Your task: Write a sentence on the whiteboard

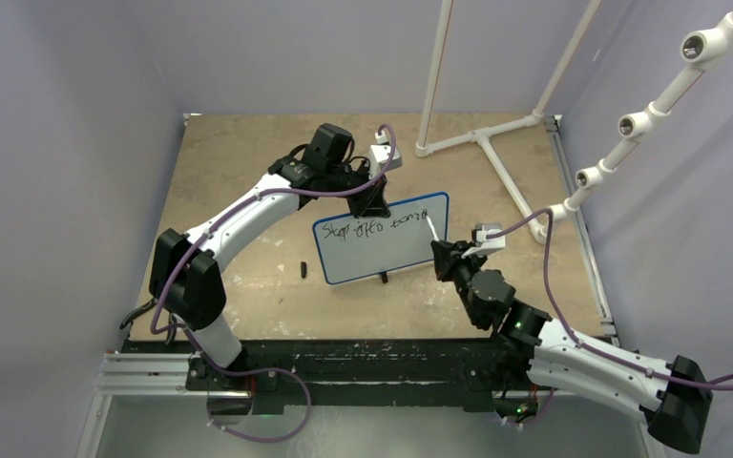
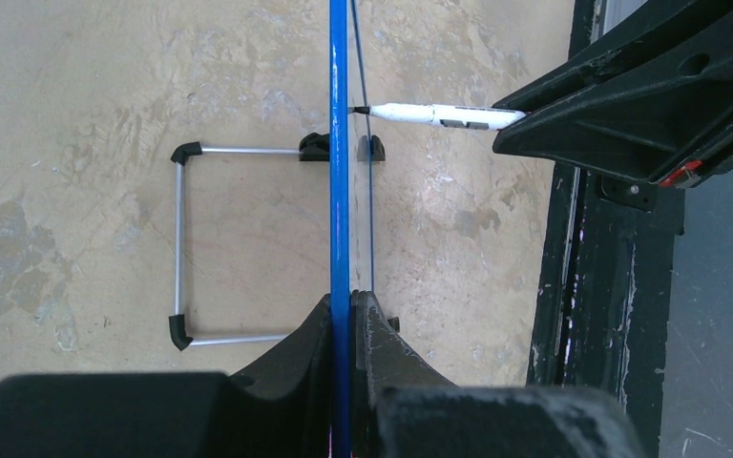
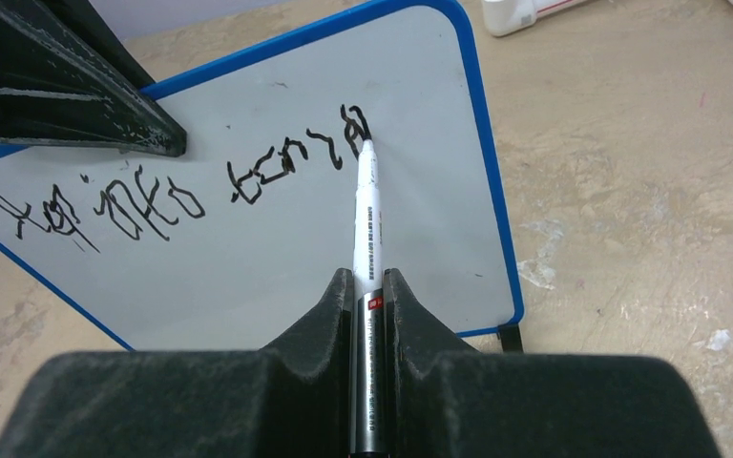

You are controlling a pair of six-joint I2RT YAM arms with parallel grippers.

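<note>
Now, mid-stroke at the right-hand end of the sentence [image 1: 374,228], near the upper right corner of the whiteboard [image 3: 277,267]. Standing upright on its feet about the middle of the surface [image 1: 248,172], propped by a wire stand [image 2: 179,248] behind, writing face toward the arm bases. Steadied from above by the left pincer [image 2: 348,307], pinched shut on the blue top rim. Written on by the right pincer [image 3: 367,281], closed snugly round the barrel of a white marker [image 3: 364,205], tip touching the board at the last letter.

Press lightly: just enough to leave ink, never enough to push the board back against the stand or twist it in the grip. Move the tip parallel to the board face, in short strokes, lifting clear between letters. Mind the little room left before the right rim; finish small or drop to a second line. Hold the top rim firm, without shifting. Judging by the line already written, probably close to done.
</note>
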